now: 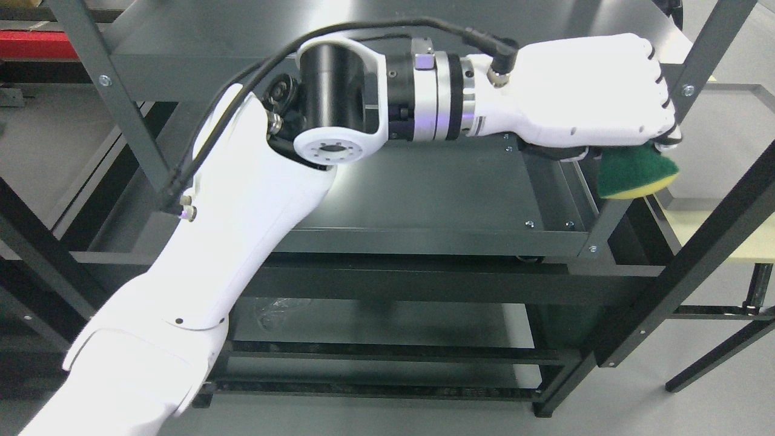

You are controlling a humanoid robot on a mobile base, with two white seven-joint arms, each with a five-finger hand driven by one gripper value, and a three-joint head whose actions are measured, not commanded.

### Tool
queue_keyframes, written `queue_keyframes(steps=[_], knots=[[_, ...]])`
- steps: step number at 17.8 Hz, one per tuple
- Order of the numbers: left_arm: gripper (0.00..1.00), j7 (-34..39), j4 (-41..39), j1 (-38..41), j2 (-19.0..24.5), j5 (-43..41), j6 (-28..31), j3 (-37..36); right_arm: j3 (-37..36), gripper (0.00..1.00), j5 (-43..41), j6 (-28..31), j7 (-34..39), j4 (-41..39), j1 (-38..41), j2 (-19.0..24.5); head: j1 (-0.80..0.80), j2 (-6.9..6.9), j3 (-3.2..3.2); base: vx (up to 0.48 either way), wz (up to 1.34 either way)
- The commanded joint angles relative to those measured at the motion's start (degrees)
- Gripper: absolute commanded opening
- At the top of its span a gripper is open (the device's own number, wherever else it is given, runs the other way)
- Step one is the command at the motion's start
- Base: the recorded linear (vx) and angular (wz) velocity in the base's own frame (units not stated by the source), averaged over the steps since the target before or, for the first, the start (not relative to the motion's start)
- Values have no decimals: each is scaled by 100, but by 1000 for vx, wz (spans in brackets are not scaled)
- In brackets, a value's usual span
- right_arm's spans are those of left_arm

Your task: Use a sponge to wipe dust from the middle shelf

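Overhead, left robot hand (596, 91) clenched around sponge (634, 172) (green scrub top, yellow base), at middle shelf (436, 194) right edge.

The robot's left arm (200, 254) sweeps in from the lower left corner and reaches diagonally up toward the far right. Its white forearm bends sharply at a black-and-white wrist joint (339, 103), where the line turns to run almost level rightward. A black cable (387, 25) loops over the joint to a plug at the base of the hand. The left hand (587, 91) is seen knuckles up, its fingers (663, 97) curled down and closed at the far right. The right arm is out of sight.
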Motion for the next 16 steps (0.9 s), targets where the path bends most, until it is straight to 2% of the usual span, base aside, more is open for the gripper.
queue_keyframes(steps=[1,6,12,16], knots=[[2,-154,573,-567,100,-1209,-334,638,0,100,0,415,-8,-100,0,-100,0,0,0,-13,0],[2,-154,565,-286,100,-1227,-334,929,0,100,0,415,-8,-100,0,-100,0,0,0,-18,4],[2,-162,494,338,755,-1140,-334,1675,0,100,0,423,-8,-100,0,-100,0,0,0,-17,13],[2,-320,486,576,1211,-658,-334,2361,0,100,0,415,-8,-100,0,-100,0,0,0,0,0]])
